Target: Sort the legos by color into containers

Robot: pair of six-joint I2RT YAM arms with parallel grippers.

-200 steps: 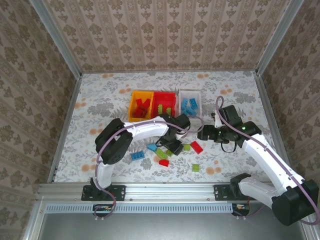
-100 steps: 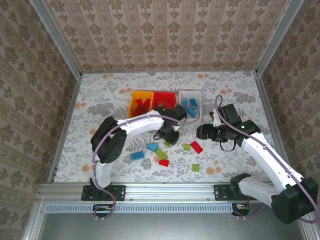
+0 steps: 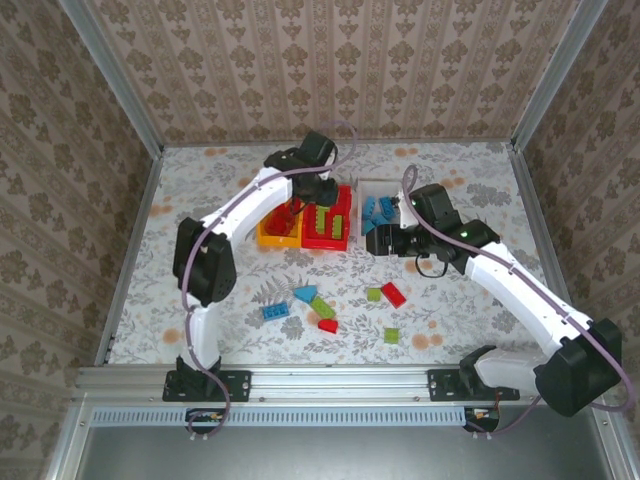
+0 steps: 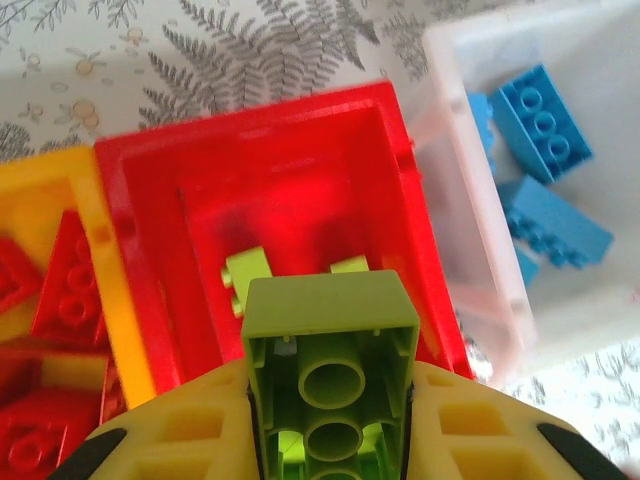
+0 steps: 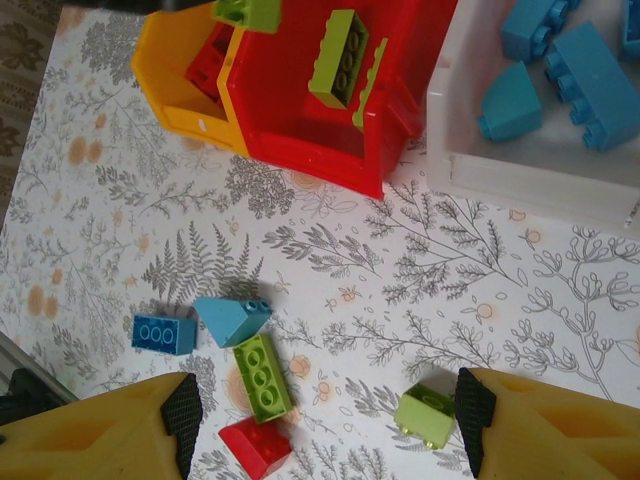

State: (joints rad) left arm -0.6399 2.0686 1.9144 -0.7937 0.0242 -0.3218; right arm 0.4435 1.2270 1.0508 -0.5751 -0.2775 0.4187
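Here the left claw (image 4: 330, 400) grips a lime brick (image 4: 330, 320) between its fingers, above the red bin (image 4: 300, 190).

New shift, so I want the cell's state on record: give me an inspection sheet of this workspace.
Surface: floral table cover, flat.
Job's things: orange-yellow bin holds red bricks, red bin green ones, white bin blue ones; loose legos of all three colors lie nearer the bases.
Clutter: nothing seen.
Grippers: left gripper shut on a green brick above the red bin; right gripper open, empty, near the white bin.
Cables: lilac cables run along both arms.
Surroundings: patterned wallpaper walls, metal frame rails.
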